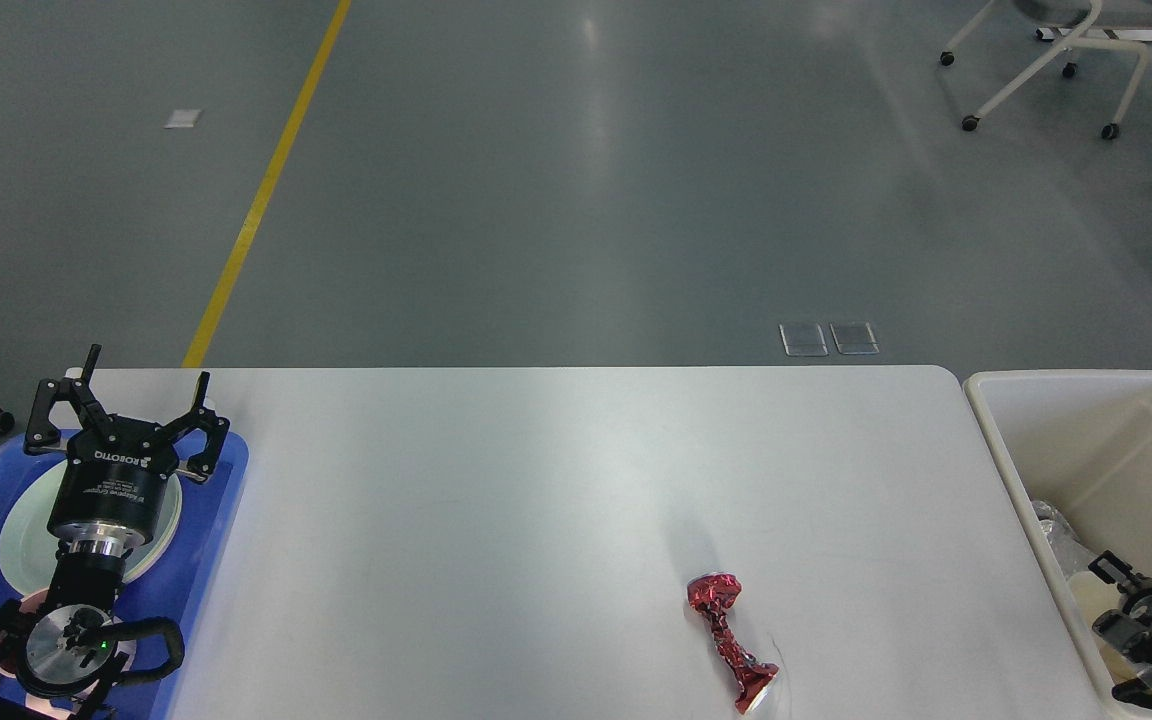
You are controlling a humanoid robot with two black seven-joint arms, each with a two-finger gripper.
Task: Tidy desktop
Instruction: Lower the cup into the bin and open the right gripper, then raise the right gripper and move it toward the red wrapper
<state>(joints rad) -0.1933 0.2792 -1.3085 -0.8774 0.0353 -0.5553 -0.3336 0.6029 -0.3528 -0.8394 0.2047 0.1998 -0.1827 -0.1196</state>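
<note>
The desktop point(536, 500) fills the middle of the head view, white and nearly bare. One item is left on it: a twisted red foil wrapper, lying near the front edge, right of centre, well apart from both arms.

My left gripper point(116, 400) hangs above the blue tray point(226, 490) at the table's left end, fingers spread apart, holding nothing. A white plate point(21, 520) sits in the tray under my wrist.

My right gripper point(1131, 595) is low inside the cream bin point(996, 440) at the right end, over wrappers and scraps. It is dark and partly cut off by the frame; I cannot tell how its fingers stand.

Judgement: step in hand is the drop into the bin. Next I must lift the right arm clear of the bin wall, swing left over the wrapper, and grip its narrow twisted waist.
</note>
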